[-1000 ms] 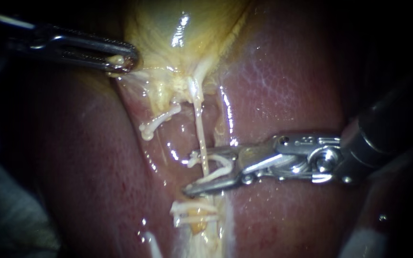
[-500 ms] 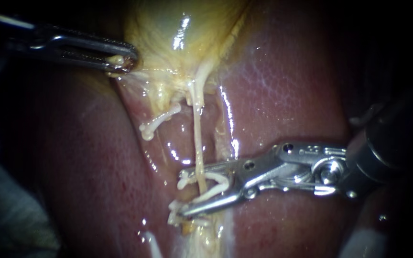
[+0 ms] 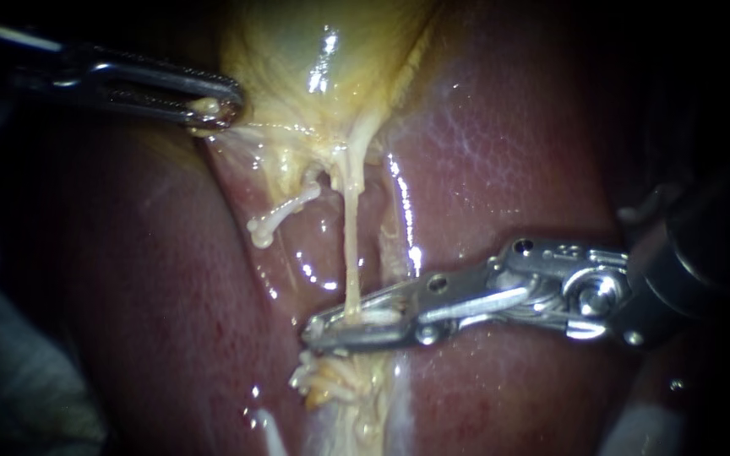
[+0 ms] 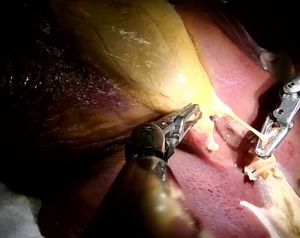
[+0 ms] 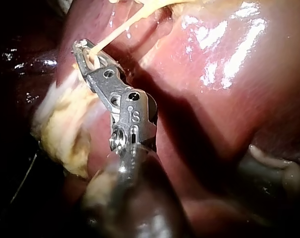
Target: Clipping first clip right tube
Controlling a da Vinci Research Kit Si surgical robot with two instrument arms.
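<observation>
The liver [image 3: 509, 152] fills most of the endoscope view, dark red and wet, with a paler groove running down its middle. The yellow gallbladder [image 3: 297, 51] lies at the liver's upper edge, and its narrow end points down into that groove.

The left instrument [image 3: 213, 108] comes in along the liver's upper left edge. Its tool is pressed together, the 2 jaws pinching a fold of pale tissue at the gallbladder's edge. The left wrist view shows the same pinch [image 4: 192, 115] at the narrow end of the gallbladder [image 4: 140, 54].

The right instrument [image 3: 323, 325] lies across the right half of the liver, with its tool reaching the groove. Its 2 jaws are nearly together, squeezing the right tube [image 3: 351, 245] from both sides. The tube runs taut and straight from the gallbladder's narrow end down into them. A white clip [image 3: 375, 315] shows between the jaws beside the tube. In the right wrist view the tube [image 5: 120, 27] passes between the jaws, a little behind the tip of the tool [image 5: 85, 49].

A shorter tube [image 3: 279, 215] with a knobbed free end lies left of the right tube and apart from it. White clips sit just below the jaws in the groove.
</observation>
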